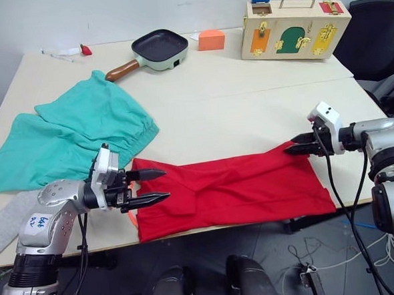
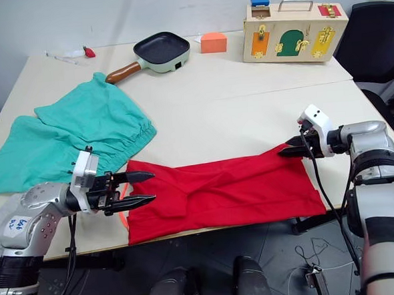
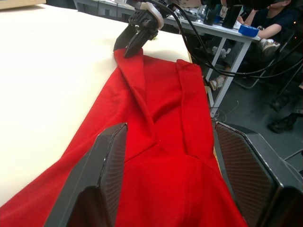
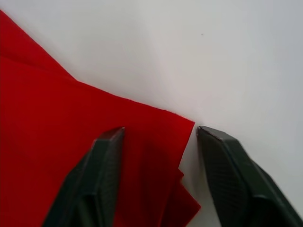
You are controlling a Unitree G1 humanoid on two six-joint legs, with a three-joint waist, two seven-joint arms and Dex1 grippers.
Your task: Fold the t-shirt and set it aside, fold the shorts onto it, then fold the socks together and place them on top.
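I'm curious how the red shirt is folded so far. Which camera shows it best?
The left eye view: the whole t-shirt lies as a long band between both grippers. The right eye view matches. The left wrist view looks along its creases; the right wrist view shows one corner.

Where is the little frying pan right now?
The frying pan sits at the table's far edge, beyond the shorts, just left of the orange block.

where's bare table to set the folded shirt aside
Widest bare patch: mid table, bordered by the shorts, the t-shirt, and the far row of frying pan, orange block and wooden latch box. The near edge is crowded by the t-shirt with both claws, left and right, at its ends.
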